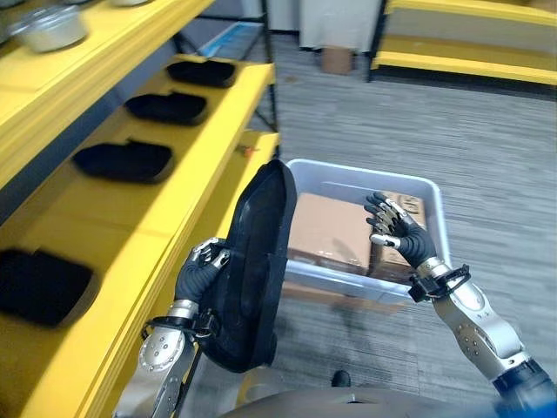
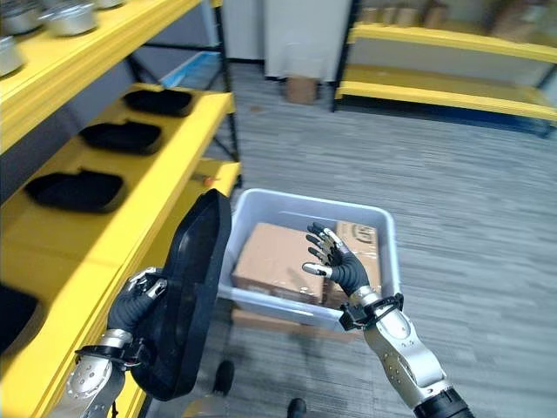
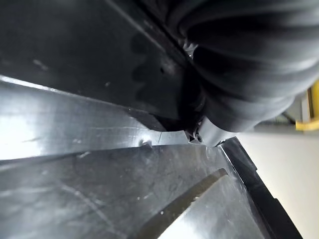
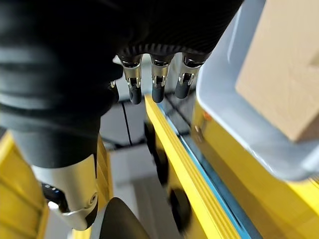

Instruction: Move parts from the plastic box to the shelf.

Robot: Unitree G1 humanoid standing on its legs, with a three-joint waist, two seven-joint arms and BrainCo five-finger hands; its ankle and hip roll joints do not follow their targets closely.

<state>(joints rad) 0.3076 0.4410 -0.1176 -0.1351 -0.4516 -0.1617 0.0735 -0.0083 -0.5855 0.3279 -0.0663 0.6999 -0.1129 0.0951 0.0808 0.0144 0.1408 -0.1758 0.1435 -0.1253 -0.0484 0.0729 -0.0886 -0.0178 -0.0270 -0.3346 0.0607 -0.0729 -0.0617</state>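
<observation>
One large, stiff-looking black moulded plastic part (image 1: 257,270), likely light yet awkward, sits edge-gripped in the left robot hand (image 1: 202,268); the right robot hand (image 1: 396,231) hangs slack-fingered, empty.

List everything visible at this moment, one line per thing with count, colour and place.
Held part: one, black, large curved moulded piece, upright between the shelf and the box, in the left hand.
Parts on shelf: four visible, black, in a row on the middle yellow level.
Shelf: one, yellow, along the robot's left.
Plastic box: one, pale grey-blue, on the floor ahead.
Cardboard boxes: two, brown, inside the plastic box.
Round metal items: a few, silver, on the upper shelf level.
Far shelf: one, yellow, across the grey floor.
Left hand: curled round the held part's edge.
Right hand: fingers relaxed, holding nothing, above the plastic box.
</observation>
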